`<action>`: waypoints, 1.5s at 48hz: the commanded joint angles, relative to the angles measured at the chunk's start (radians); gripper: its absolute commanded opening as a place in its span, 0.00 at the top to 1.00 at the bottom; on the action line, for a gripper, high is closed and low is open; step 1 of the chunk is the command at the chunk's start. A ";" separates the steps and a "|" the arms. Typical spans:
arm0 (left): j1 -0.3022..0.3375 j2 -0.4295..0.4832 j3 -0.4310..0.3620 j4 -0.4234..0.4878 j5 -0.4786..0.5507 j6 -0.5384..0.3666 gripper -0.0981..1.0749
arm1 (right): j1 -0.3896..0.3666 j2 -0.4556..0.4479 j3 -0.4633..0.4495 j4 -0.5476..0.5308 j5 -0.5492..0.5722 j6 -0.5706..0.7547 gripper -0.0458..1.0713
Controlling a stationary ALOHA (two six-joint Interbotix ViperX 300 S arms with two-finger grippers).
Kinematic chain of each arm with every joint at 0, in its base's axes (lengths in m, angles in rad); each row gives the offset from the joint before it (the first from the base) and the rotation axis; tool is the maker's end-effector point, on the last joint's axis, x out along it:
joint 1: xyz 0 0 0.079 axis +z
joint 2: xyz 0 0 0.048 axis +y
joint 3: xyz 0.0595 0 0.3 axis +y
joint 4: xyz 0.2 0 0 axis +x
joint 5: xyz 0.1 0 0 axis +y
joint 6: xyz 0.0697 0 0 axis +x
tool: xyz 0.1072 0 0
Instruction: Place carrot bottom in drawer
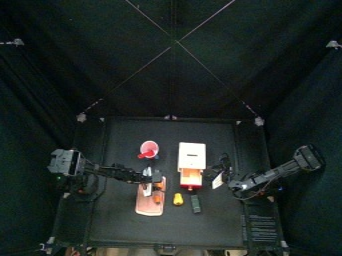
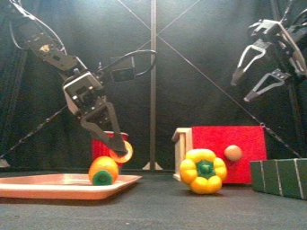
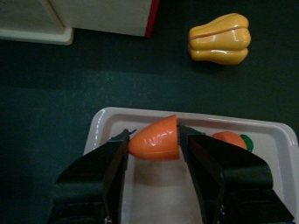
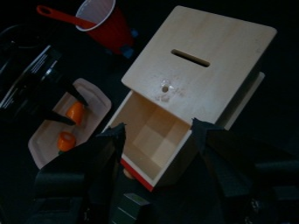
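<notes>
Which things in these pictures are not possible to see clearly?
- Drawer inside: front view shows only its red face, top view makes it too small, right wrist view cuts its near corner behind the right gripper.
- Carrot bottom: the left gripper covers its sides in the left wrist view.
- Board: cut off at the edge.

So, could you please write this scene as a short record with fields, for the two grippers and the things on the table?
Left gripper: shut on the small orange carrot bottom, over the board
Board: pale pink flat rectangular board, another orange piece with green lies on it
Drawer: cream-white wooden drawer, pulled open, inside looks empty
Right gripper: open, holds nothing, above the drawer
Nearby: yellow bell pepper beside the board; red cup left of the drawer unit
Task state: carrot bottom not yet in drawer
</notes>
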State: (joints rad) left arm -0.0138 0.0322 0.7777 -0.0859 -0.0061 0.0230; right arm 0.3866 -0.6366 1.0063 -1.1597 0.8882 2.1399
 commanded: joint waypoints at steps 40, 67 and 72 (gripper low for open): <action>0.009 0.043 -0.189 0.025 -0.453 -0.002 0.31 | -0.002 -0.018 0.003 0.012 -0.002 -0.011 0.12; 0.020 0.242 -0.334 -0.138 -0.511 0.002 0.29 | 0.002 -0.020 0.003 0.020 0.000 -0.014 0.12; 0.021 0.242 -0.325 -0.141 -0.508 0.000 0.26 | 0.000 -0.020 0.003 0.020 0.000 -0.015 0.12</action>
State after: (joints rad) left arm 0.0015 0.2884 0.4633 -0.2255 -0.5031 0.0230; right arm 0.3866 -0.6519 1.0186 -1.1351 0.8866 2.1276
